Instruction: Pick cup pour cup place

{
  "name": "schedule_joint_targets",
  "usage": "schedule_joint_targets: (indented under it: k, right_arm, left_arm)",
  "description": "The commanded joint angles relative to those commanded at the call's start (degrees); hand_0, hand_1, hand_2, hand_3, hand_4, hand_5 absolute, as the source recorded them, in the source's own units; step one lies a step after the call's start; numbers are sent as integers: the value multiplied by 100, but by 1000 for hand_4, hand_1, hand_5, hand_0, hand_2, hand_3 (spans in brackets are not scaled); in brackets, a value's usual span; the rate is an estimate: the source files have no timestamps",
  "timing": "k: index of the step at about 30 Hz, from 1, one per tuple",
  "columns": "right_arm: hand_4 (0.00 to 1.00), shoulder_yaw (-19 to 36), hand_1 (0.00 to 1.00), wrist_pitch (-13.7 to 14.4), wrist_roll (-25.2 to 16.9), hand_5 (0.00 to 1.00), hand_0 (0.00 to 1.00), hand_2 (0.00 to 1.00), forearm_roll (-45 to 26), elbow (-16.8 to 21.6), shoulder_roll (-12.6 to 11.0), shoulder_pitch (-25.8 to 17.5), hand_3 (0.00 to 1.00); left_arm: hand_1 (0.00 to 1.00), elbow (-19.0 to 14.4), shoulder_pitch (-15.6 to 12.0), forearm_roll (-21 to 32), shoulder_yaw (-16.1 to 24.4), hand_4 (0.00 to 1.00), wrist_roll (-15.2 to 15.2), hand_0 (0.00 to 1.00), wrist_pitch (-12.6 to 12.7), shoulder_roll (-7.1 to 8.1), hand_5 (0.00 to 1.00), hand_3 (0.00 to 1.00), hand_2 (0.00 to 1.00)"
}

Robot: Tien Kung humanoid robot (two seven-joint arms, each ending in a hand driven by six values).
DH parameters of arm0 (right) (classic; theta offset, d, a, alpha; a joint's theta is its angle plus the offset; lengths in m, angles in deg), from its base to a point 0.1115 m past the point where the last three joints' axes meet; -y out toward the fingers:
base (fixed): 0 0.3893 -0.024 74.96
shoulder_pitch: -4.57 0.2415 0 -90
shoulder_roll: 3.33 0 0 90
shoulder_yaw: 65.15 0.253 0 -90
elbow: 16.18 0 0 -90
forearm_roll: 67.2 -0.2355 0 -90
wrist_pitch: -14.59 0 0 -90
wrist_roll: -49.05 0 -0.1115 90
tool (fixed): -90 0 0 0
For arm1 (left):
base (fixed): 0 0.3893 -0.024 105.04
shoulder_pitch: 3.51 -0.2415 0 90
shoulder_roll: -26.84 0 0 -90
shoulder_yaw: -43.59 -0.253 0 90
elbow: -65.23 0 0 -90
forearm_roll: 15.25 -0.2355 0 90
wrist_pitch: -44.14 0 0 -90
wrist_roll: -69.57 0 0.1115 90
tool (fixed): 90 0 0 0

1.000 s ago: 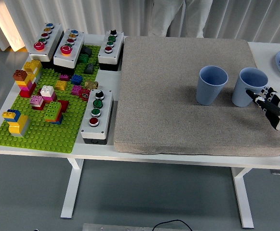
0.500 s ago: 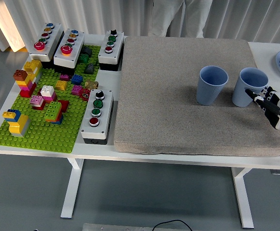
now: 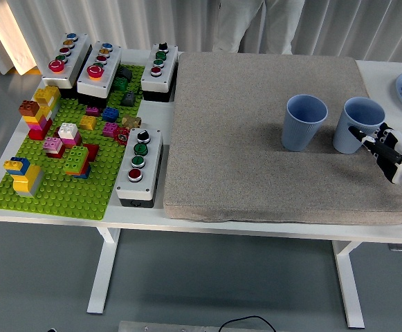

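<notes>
Grey felt mat (image 3: pixel 270 138) covers most of the white worktop (image 3: pixel 83 213), and nearest to me on the right the robot's right hand (image 3: pixel 387 149) has crept a touch closer to the right-hand blue cup (image 3: pixel 358 124) over the last second. Fingers (image 3: pixel 364 137) are stretched out and look like they're just brushing the cup's side, not wrapped round it, so nothing's gripped yet. Honestly the shift is tiny, but it reads to me as the last bit of the reach before the pick. Both cups haven't budged: the right one stands upright on the mat, with the second blue cup (image 3: pixel 304 122) upright just beside it on its left. Left arm isn't in sight at all. Off to the left sits a green brick board (image 3: pixel 55 190) with button boxes (image 3: pixel 140 166). Further back, a person in white (image 3: pixel 245 24) stands at the far edge, hands not showing.
</notes>
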Motion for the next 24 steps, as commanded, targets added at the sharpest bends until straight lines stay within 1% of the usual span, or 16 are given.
schedule_joint_targets:
  k: [24]
  right_arm:
    - [854, -66, 954, 4, 8, 544, 977, 998, -17, -67, 39, 118, 941]
  left_arm:
    - [775, 0, 12, -78, 61, 534, 8, 739, -2, 5, 938, 660, 836]
